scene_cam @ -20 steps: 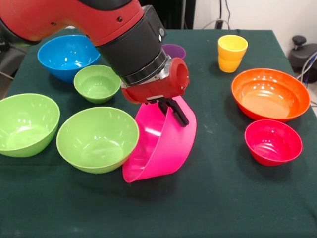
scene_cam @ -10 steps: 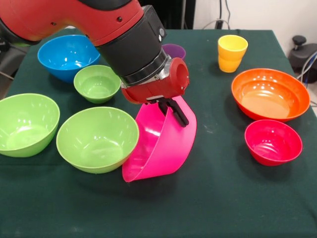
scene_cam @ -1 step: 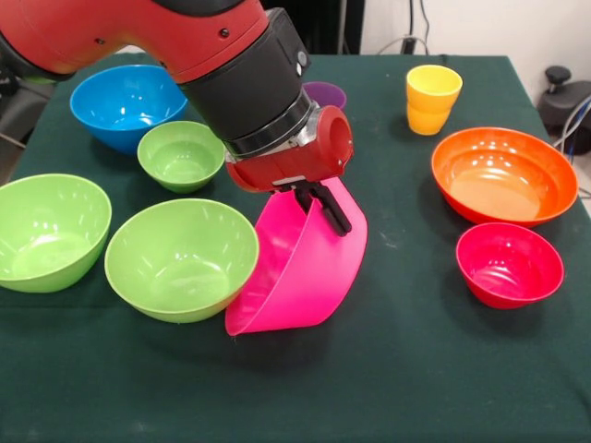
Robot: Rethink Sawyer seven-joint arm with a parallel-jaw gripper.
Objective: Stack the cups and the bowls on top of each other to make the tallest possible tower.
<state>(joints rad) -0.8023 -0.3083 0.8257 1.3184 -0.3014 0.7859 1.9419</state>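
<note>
Nearest, pink bowl (scene_cam @ -1 step: 295, 277) at desk (scene_cam @ -1 step: 397, 388) centre, tilted steeply on edge, rim touching middle green bowl (scene_cam @ -1 step: 181, 260) at 9 o'clock. Pincer (scene_cam @ -1 step: 319, 208) clenched on pink bowl's upper rim. Red bowl (scene_cam @ -1 step: 509, 265) at 3 o'clock, orange bowl (scene_cam @ -1 step: 503, 175) behind it. Large green bowl (scene_cam @ -1 step: 48, 231) far at 9. Small green bowl (scene_cam @ -1 step: 181, 155), blue bowl (scene_cam @ -1 step: 125, 106) toward 11. Yellow cup (scene_cam @ -1 step: 431, 99) at 1, purple cup (scene_cam @ -1 step: 325, 94) at 12.

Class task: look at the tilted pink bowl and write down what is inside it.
Nothing lies in the visible part of the pink bowl. One black finger of the gripper clamps its raised rim. The upper inside is hidden behind the arm.
</note>
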